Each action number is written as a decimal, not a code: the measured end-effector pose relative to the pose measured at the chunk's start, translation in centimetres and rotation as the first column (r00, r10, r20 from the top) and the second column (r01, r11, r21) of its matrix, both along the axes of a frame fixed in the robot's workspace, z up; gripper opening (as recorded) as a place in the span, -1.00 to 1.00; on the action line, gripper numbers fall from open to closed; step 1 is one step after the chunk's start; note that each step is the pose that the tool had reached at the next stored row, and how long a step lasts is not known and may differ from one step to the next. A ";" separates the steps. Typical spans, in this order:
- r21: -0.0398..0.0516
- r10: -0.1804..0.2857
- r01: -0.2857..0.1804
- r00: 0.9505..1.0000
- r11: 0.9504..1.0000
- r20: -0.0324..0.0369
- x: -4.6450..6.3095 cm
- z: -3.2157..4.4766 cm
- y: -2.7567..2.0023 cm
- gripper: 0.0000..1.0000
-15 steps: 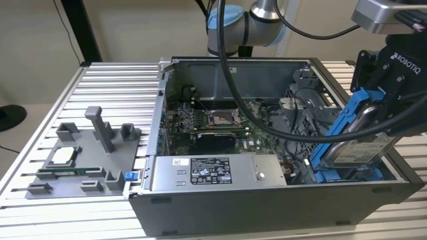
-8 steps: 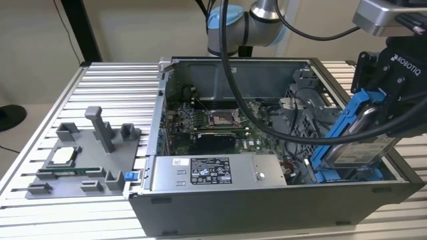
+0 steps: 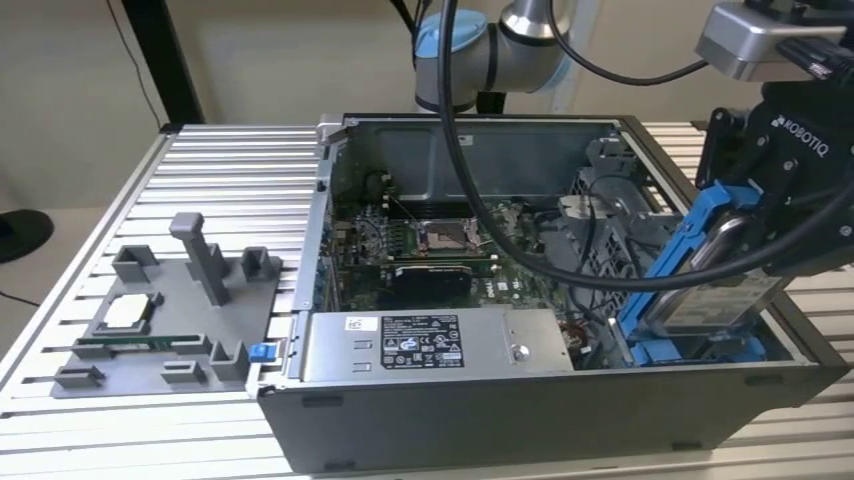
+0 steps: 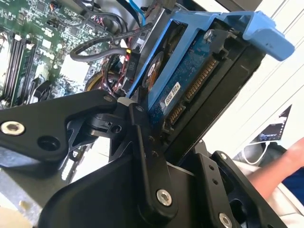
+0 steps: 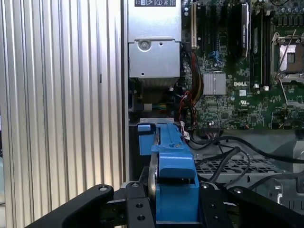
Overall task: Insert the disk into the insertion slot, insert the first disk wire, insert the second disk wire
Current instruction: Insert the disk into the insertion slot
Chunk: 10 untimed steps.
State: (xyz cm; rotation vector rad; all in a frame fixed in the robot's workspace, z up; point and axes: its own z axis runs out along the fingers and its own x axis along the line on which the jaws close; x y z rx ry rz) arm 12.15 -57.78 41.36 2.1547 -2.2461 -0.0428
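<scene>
Looking down from high at the whole computer case (image 3: 534,420) and bench (image 3: 227,180) in the exterior view, very close at the disk (image 4: 190,80) (image 5: 175,161) in both wrist views.

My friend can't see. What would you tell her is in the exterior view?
The gripper holds the blue-framed disk tilted over the insertion slot, at the exterior view's right end of an open computer case. A grey fixture sits on the table at the view's left.

printed label (image 3: 419,342) on power-supply box (image 3: 489,342), small sticker (image 4: 172,96) on the disk (image 4: 192,61)
</scene>
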 end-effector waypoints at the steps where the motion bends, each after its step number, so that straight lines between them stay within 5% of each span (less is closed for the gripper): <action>1: 0.000 0.000 0.000 1.000 1.000 0.000 0.0 -0.09 0.02 -1.00; 10: 0.000 0.000 0.000 1.000 1.000 -0.001 0.2 -1.44 0.11 -1.00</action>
